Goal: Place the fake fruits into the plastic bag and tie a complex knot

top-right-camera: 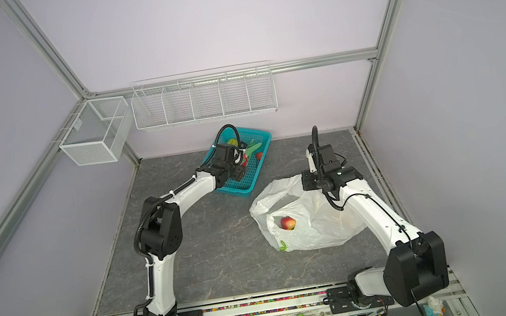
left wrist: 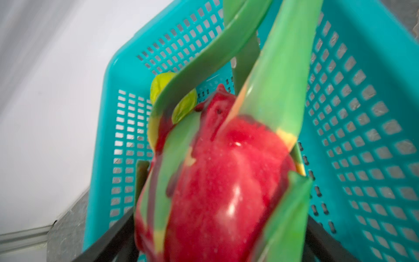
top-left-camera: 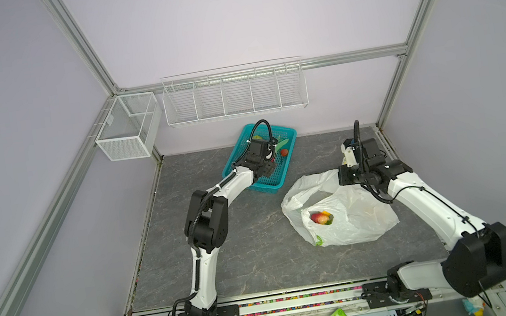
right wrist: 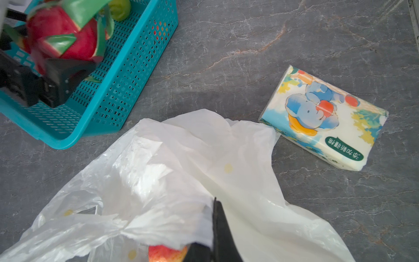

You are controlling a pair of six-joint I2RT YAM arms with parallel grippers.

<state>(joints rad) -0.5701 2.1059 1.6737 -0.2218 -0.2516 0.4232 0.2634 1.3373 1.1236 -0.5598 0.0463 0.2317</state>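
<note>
The left gripper's [right wrist: 48, 68] fingers are clasping the dragon fruit [left wrist: 222, 181] over the basket [left wrist: 362, 113], probably for carrying to the bag [right wrist: 238, 158]. The right gripper [right wrist: 215, 229] is pinching the bag's rim, keeping its mouth open; some fruits are lying inside.

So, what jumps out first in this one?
The bright red dragon fruit with green scales, gripped by the left gripper over the teal basket at the back of the table. Next, the white plastic bag on the right, its rim pinched by the right gripper, with a red-yellow fruit showing through its mouth.
</note>
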